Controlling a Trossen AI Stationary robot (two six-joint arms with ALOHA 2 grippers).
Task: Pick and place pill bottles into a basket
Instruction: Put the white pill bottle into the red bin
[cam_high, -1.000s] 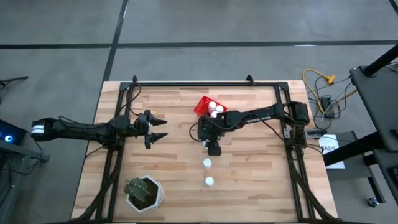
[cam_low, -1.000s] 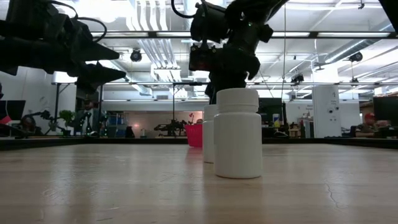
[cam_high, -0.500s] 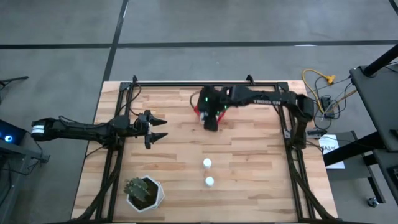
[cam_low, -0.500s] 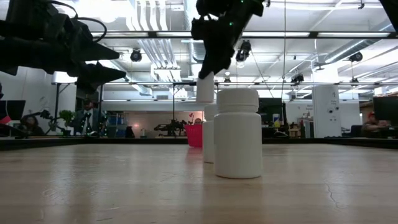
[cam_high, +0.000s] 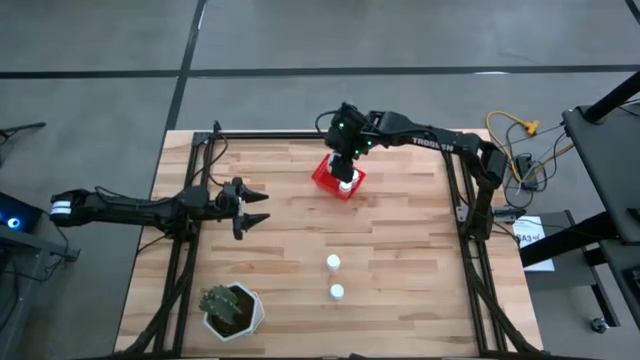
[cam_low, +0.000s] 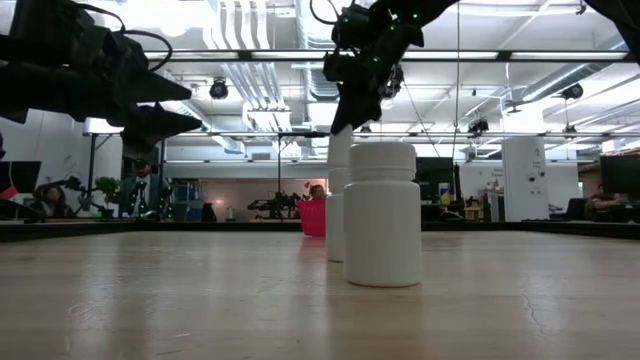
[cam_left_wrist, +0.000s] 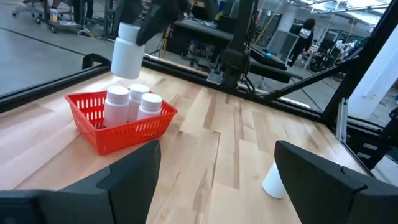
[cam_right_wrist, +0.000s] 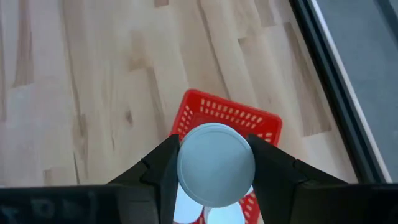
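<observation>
Overhead, three bottles in basket (cam_left_wrist: 99, 130), one held, two (cam_high: 333, 263) outside.

We see the red basket (cam_left_wrist: 122, 122) near the tabletop's (cam_left_wrist: 224, 162) far edge holding three pill bottles (cam_left_wrist: 138, 103). The right gripper (cam_left_wrist: 146, 28) holds a fourth bottle (cam_left_wrist: 127, 51) above it.

White lettering "TROSSEN" runs along the right arm (cam_high: 432, 141), barely legible

We are seeing three pill bottles (cam_left_wrist: 129, 107) filling part of the basket (cam_left_wrist: 93, 134); bare surface (cam_high: 400, 250) is lying open around it.
</observation>
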